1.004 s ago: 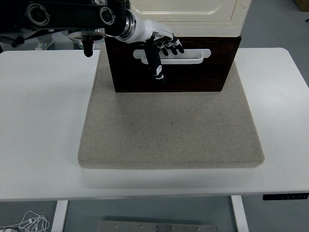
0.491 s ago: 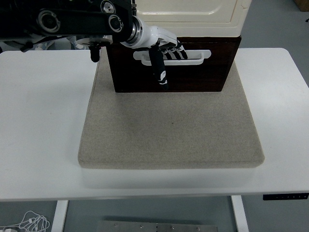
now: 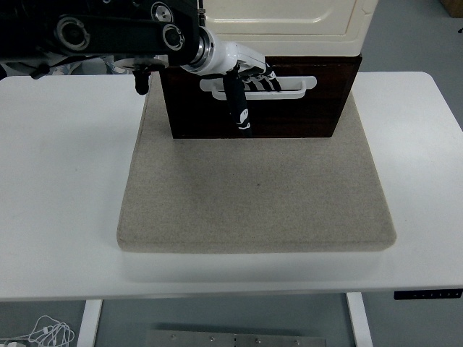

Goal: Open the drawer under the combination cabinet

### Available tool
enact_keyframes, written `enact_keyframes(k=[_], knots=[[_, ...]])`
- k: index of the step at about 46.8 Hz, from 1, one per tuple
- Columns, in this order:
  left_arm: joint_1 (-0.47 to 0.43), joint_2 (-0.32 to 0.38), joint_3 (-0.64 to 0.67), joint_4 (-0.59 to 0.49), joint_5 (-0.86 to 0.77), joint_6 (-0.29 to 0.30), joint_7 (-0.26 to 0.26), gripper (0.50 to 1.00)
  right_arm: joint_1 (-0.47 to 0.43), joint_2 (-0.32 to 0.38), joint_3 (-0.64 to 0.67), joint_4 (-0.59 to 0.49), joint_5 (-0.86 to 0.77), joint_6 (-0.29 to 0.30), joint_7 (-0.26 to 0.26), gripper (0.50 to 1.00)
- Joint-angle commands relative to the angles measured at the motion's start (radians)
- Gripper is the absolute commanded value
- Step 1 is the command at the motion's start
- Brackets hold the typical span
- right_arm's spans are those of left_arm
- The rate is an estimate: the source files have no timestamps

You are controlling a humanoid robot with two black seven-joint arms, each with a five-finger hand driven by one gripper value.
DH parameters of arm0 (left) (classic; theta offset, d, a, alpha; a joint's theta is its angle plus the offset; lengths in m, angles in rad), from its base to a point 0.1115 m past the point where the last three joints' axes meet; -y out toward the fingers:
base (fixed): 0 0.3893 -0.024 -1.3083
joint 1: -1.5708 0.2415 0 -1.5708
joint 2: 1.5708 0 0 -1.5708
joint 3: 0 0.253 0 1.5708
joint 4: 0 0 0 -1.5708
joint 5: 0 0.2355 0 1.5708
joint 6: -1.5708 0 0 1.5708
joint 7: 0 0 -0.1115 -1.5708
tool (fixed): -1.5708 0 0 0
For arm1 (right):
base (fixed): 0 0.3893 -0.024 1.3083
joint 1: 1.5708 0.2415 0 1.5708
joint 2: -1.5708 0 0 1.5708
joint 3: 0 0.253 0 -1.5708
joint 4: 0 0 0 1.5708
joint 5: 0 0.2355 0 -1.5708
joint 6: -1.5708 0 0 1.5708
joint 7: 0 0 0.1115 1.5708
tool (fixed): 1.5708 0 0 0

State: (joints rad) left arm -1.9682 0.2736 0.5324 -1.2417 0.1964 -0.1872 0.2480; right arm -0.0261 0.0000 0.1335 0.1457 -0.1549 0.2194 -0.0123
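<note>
A white desk (image 3: 65, 181) carries a beige felt-like mat (image 3: 253, 195), and at the far end of that mat stands the combination cabinet (image 3: 289, 18): a cream upper body above a dark brown wooden drawer (image 3: 318, 108). The drawer front faces the camera and spans most of the cabinet's width, its lower edge resting on the mat. Across the upper part of the front runs a long white handle (image 3: 300, 85), a flat loop with a slot through it.

The left arm comes in from the picture's left edge, black and jointed, and reaches across the far left part of the desk to the drawer. The left hand (image 3: 242, 76), white at the knuckles with black finger segments, sits at the left half of the handle. Its four fingers (image 3: 266, 81) are curled into the handle's slot, hooked over the white bar, while the thumb (image 3: 239, 108) points downward along the drawer front, below the handle and touching or nearly touching the wood. So the hand is closed in a hooking grip on the handle.

The right end of the handle is free. No gap between the drawer and the cabinet body can be made out from this angle.

Below the desk's near edge, a white desk leg (image 3: 90, 322) and a coiled white cable (image 3: 43, 334) on the floor are visible.
</note>
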Motion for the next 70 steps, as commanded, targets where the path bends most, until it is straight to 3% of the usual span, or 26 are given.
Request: enact_keyframes(k=[1, 33, 70], knots=[[-0.004, 0.004, 0.001, -0.005, 0.0, -0.015, -0.001, 1.0, 0.0, 0.0, 0.0, 0.0, 0.0, 0.0, 0.0, 0.926], [-0.04, 0.036, 0.001, -0.013, 0.002, -0.11, -0.001, 1.0, 0.0, 0.0, 0.0, 0.0, 0.0, 0.0, 0.0, 0.928], [-0.058, 0.056, 0.005, -0.045, 0.0, -0.115, -0.001, 1.0, 0.0, 0.0, 0.0, 0.0, 0.0, 0.0, 0.0, 0.926]])
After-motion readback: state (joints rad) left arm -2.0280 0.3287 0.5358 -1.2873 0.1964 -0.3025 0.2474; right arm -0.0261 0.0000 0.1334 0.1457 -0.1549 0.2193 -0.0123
